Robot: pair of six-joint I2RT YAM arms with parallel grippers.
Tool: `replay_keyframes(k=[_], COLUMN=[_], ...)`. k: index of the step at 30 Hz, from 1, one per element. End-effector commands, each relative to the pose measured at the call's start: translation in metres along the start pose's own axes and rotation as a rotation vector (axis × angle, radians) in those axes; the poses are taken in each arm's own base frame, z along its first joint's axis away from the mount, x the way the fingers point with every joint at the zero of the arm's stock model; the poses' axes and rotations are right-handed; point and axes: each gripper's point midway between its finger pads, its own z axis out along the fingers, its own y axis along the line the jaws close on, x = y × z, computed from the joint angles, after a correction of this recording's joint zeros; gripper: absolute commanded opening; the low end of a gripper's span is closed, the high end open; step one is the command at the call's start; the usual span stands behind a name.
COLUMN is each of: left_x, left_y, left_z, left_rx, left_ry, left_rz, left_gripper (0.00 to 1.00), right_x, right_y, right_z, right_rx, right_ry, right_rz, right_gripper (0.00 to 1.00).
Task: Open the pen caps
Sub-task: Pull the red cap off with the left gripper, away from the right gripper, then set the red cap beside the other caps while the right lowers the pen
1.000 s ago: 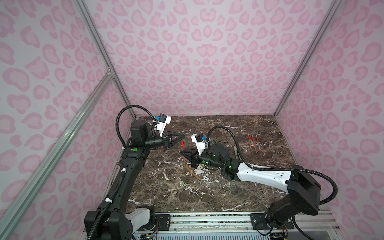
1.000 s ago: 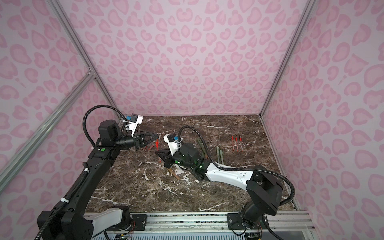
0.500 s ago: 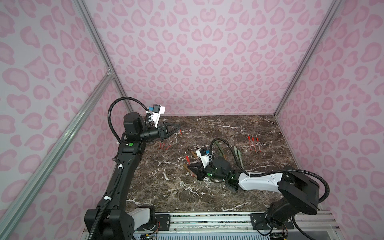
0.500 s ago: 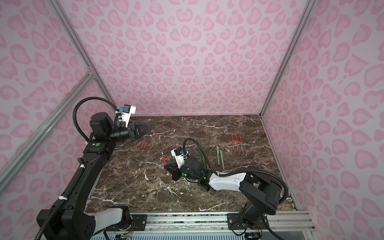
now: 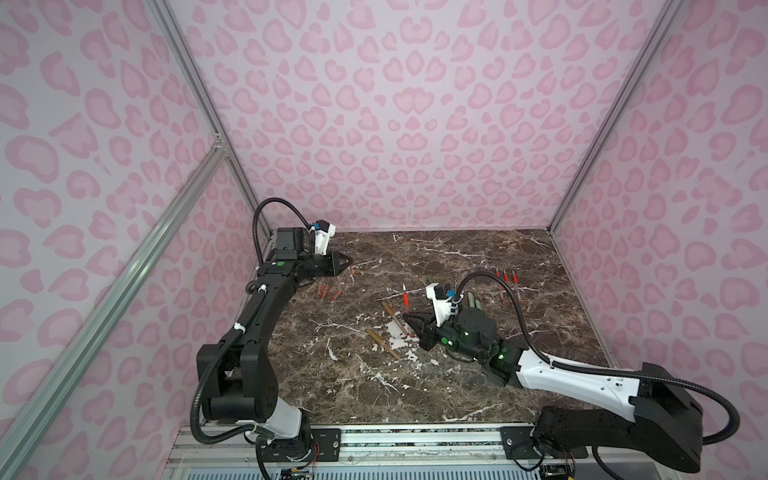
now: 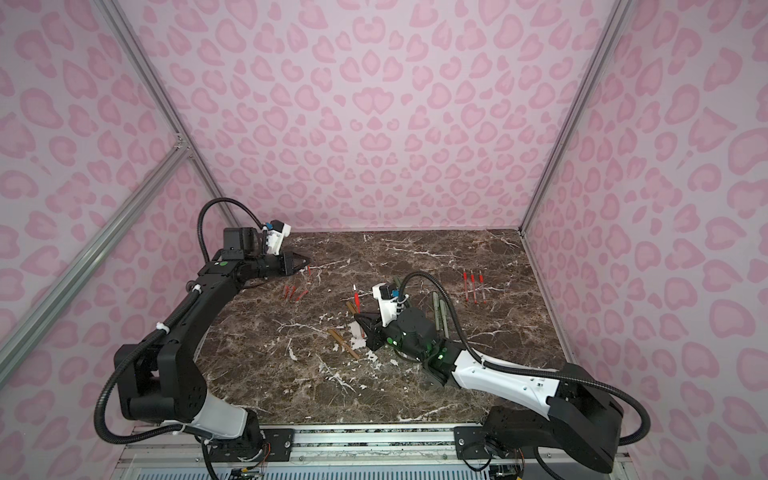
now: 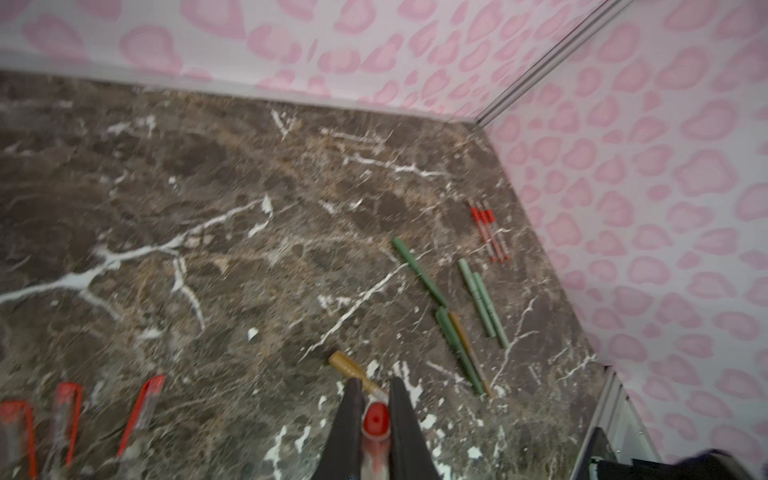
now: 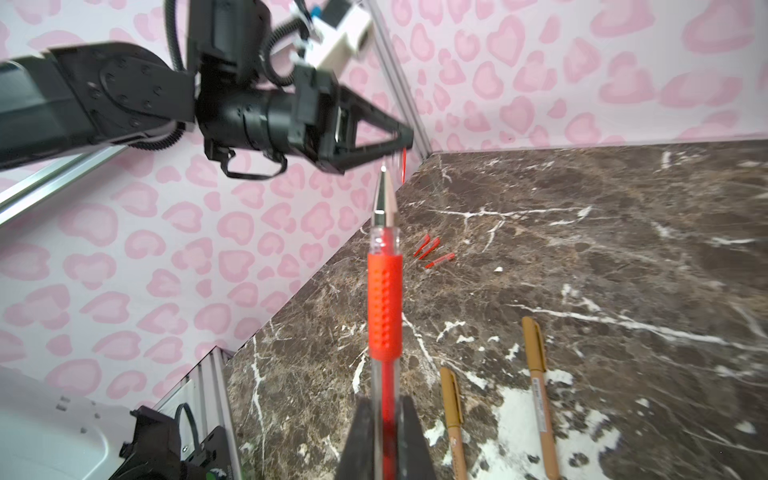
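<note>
Print on tan pen (image 8: 538,395) barrel is showing, too small for reading. Left gripper (image 7: 376,384) is clamping red cap (image 7: 376,419), having pulled back to far-left of table (image 5: 457,257), near three loose red caps (image 5: 328,293). Right gripper (image 8: 386,401) is gripping uncapped red pen (image 8: 384,307), now sitting lower, mid-table.

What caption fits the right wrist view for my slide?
Right hand grips an uncapped red pen; two tan pens lie on the marble table.
</note>
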Motion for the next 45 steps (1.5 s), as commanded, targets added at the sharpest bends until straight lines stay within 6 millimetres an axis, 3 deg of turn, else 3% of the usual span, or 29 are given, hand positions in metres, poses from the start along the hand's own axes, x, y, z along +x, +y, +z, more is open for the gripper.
replay_keyframes(k=[1, 11, 20, 31, 38, 45], left_x=[0.018, 0.049, 0.074, 0.087, 0.089, 0.069], left_y=[0.032, 0.079, 0.1, 0.125, 0.13, 0.117], left_z=[0.014, 0.073, 0.102, 0.115, 0.116, 0.104], left_rx=[-0.157, -0.284, -0.308, -0.404, -0.443, -0.45], left_ry=[0.107, 0.328, 0.427, 0.489, 0.496, 0.445], left_rz=[0.065, 0.053, -0.006, -0.029, -0.04, -0.028], left_gripper=[0.03, 0.03, 0.06, 0.09, 0.22, 0.35], right_x=[0.004, -0.006, -0.002, -0.005, -0.004, -0.011], right_y=[-0.034, -0.081, -0.105, -0.117, -0.129, -0.143], right_z=[-0.019, -0.073, -0.095, -0.098, -0.103, -0.113], right_rx=[0.189, 0.429, 0.546, 0.604, 0.64, 0.668], right_ry=[0.046, 0.05, 0.107, 0.155, 0.193, 0.208], right_rz=[-0.044, -0.032, -0.038, -0.014, -0.008, 0.012], right_gripper=[0.0, 0.0, 0.0, 0.0, 0.0, 0.0])
